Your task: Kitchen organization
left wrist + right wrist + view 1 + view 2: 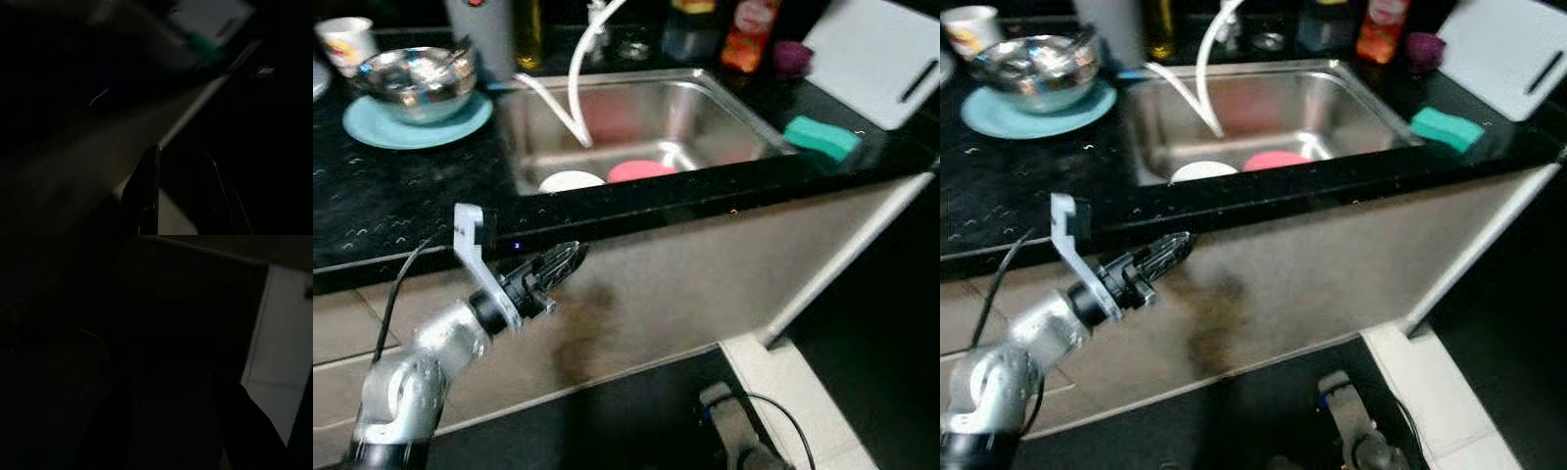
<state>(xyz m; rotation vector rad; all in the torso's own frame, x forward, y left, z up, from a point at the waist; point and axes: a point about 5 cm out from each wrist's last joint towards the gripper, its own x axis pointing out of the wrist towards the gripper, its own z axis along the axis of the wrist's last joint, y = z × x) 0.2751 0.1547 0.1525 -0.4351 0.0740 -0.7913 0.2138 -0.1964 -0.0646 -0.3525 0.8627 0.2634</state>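
Head cams: left gripper (570,258) sits below the counter (401,211) edge, fingers pinched together, empty. Dishes wait in the sink (724,108). Lifting straight up prob clips the edge imo. Wrist views: too dark, can't tell right gripper's state.

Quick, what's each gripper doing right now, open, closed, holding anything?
Left gripper: jaws closed, holding nothing, raised in front of the counter edge below the sink.
Right gripper: cannot be told; its wrist view is too dark.
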